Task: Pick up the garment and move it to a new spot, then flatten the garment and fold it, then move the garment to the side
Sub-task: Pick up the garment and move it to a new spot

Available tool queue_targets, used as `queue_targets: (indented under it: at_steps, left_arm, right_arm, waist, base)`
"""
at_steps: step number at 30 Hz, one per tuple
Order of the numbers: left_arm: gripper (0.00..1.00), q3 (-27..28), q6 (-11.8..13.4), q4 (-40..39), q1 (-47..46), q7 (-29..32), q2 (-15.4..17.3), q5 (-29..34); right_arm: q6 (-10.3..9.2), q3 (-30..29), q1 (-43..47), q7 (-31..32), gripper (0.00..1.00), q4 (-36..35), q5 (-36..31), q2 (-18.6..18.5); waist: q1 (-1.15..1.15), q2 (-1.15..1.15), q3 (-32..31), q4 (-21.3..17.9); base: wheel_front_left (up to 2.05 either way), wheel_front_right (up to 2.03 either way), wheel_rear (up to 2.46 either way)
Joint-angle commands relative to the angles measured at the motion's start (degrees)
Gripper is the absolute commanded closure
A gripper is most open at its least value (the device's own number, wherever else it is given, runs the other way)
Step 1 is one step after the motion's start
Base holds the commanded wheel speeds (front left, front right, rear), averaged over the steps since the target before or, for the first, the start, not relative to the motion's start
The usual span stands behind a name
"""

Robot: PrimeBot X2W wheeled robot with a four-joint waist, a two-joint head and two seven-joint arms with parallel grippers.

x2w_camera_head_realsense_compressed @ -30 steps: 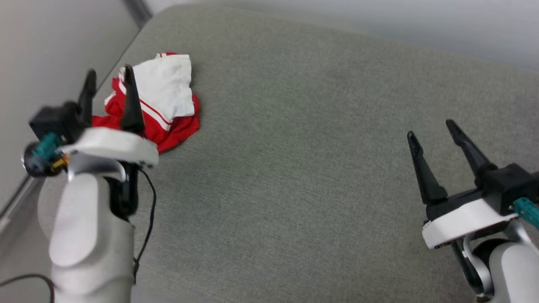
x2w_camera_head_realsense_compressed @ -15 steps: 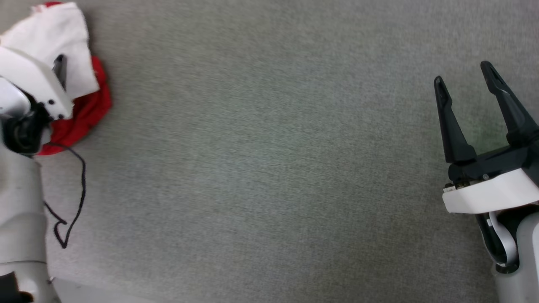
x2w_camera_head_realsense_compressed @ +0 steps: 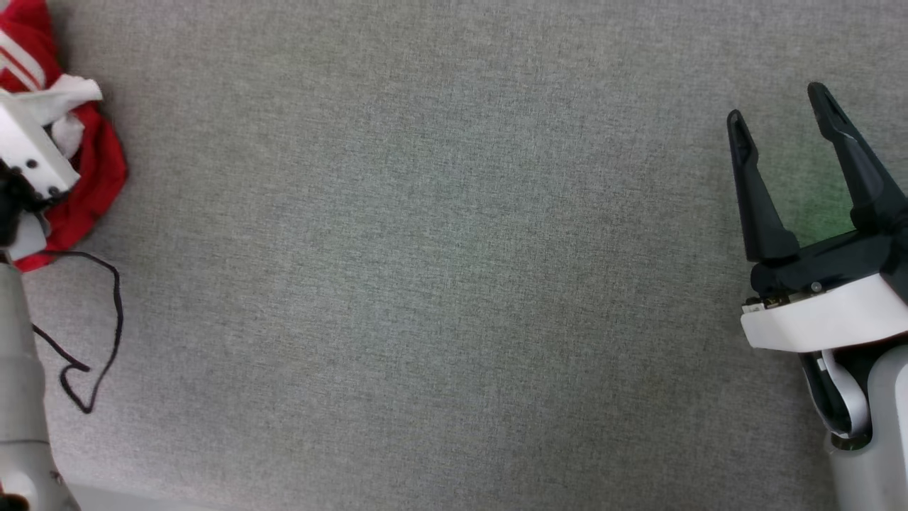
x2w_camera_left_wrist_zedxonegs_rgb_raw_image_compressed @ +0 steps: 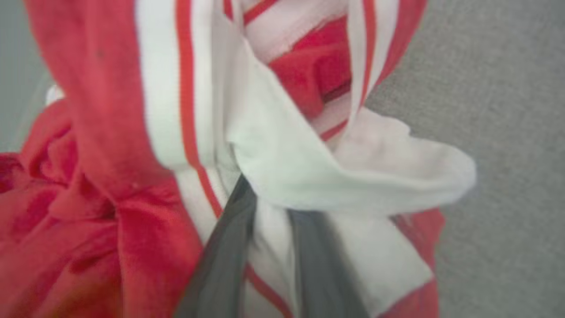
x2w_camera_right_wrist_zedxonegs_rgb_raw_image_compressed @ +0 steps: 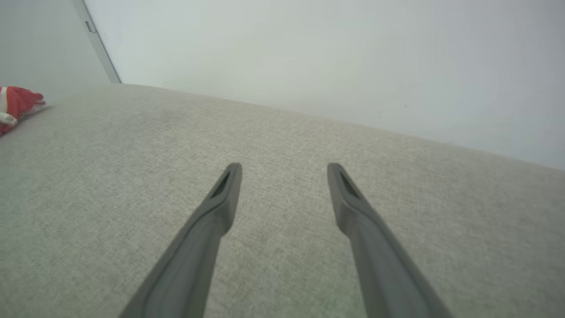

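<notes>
While the left gripper (x2w_camera_left_wrist_zedxonegs_rgb_raw_image_compressed: 269, 207) sits narrow-jawed on a fold of the garment (x2w_camera_left_wrist_zedxonegs_rgb_raw_image_compressed: 110, 132) (tips hidden; can't tell if pinched), it may slip; the right gripper (x2w_camera_head_realsense_compressed: 775, 103) gapes, well apart from it.

Soft, even light, no hard shadows. The head view is crisp, with a faint green cast on the grey cloth surface (x2w_camera_head_realsense_compressed: 454, 255) by the right hand (x2w_camera_head_realsense_compressed: 774, 103). The left wrist view is blurred, the garment (x2w_camera_left_wrist_zedxonegs_rgb_raw_image_compressed: 110, 110) too close to focus.
</notes>
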Motion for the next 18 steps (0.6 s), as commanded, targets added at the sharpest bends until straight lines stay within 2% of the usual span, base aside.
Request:
queue_targets:
  at_steps: [1, 3, 8, 15, 18]
  left_arm:
    - [1.00, -1.77, 0.28, 2.54, 5.78, 0.35, -3.44, 0.88]
    - [1.00, -2.13, 0.77, 0.47, 5.20, -2.70, -2.42, 2.04]
    - [1.00, -3.02, 2.38, -4.87, 2.88, -15.13, -0.61, 5.83]
    - [1.00, -4.61, 3.75, -8.48, 2.16, -30.05, -2.28, 8.59]
    - [1.00, -5.50, 3.57, -9.58, 2.14, -34.97, -3.22, 9.01]
  right_arm:
    - [-0.04, 0.17, -0.97, -0.21, 0.00, 0.08, 0.16, -0.09]
    - [-0.04, 0.27, -0.71, -0.23, 0.00, 0.38, 0.26, 0.12]
    - [-0.04, 0.02, 1.38, -0.44, 0.00, 1.26, 0.62, 1.06]
    - [-0.04, -0.62, 4.58, -0.68, 0.00, 2.50, 0.75, 3.34]
    - [-0.04, -0.65, 6.15, -0.77, 0.00, 2.95, 0.64, 4.46]
  waist:
    - [0.00, 0.00, -1.06, 0.13]
    - [0.00, 0.00, -2.35, 0.18]
    - [0.00, 0.00, -6.90, 0.62]
    - [0.00, 0.00, -14.93, 0.40]
    - [0.00, 0.00, -18.29, -0.36]
  base:
    - [0.00, 0.00, 0.00]
    - [0.00, 0.00, 0.00]
    - [0.00, 0.00, 0.00]
    - [0.00, 0.00, 0.00]
    - [0.00, 0.00, 0.00]
